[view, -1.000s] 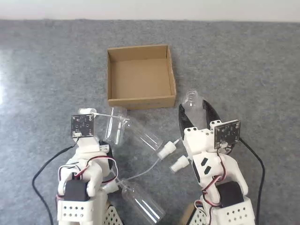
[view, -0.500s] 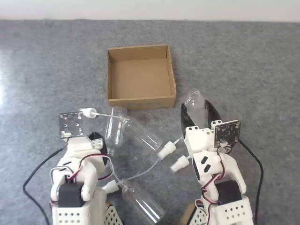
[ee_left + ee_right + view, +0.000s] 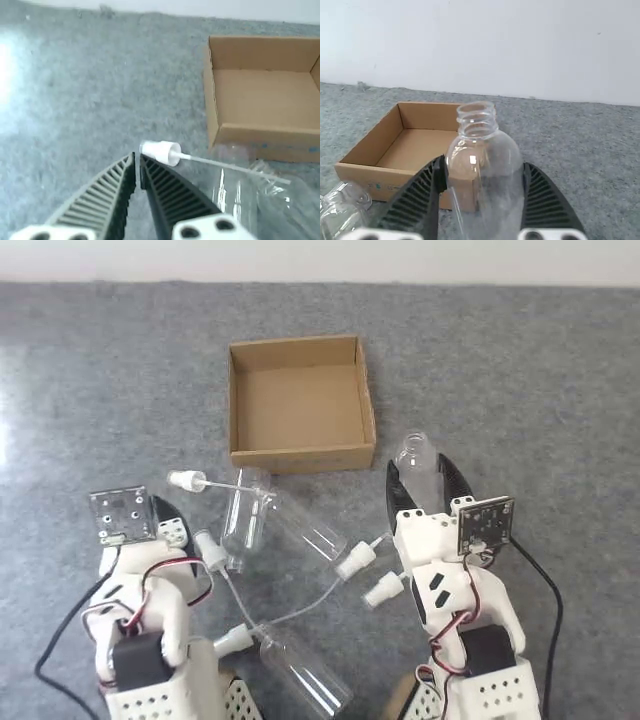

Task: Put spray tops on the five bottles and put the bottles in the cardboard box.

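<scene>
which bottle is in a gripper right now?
The uncapped bottle clamped in the right gripper, by the front right corner of the cardboard box. The other bottles lie loose on the carpet.

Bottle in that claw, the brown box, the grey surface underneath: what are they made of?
The held bottle looks like clear glossy plastic: the cardboard box shows through it, with bright glints. That box is matte brown card with folded walls. The table covering seems felt or short carpet, grey, speckled and dull; which one is unclear.
</scene>
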Controlling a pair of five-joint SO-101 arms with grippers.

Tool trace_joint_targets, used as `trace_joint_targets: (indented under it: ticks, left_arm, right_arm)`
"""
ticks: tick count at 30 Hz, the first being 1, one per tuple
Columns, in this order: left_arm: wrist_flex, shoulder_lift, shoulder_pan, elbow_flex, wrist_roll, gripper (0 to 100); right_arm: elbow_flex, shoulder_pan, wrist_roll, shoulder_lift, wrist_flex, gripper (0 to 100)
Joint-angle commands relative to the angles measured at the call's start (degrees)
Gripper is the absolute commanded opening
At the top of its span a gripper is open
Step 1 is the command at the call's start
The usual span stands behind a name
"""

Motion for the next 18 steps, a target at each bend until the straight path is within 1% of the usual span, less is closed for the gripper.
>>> trace_joint_targets:
  ticks: [1,3,6,18]
  left_arm:
    - [-1.5,-1.4,-0.4,-5.8,-4.0,3]
    - [-1.3,-1.3,-0.4,-6.7,-4.9,9]
    - [1.1,-1.3,-0.4,-8.1,-3.9,17]
    - [10.3,0.4,-0.4,-16.5,-4.0,18]
  right_arm:
    - [-1.0,0.3,-0.2,-1.2,-1.6,7.3]
    - [-1.0,0.3,-0.1,-1.2,-1.6,7.4]
    - [-1.0,0.3,0.1,-1.2,-1.6,7.4]
    - [-0.9,0.2,0.2,-1.2,-1.6,7.4]
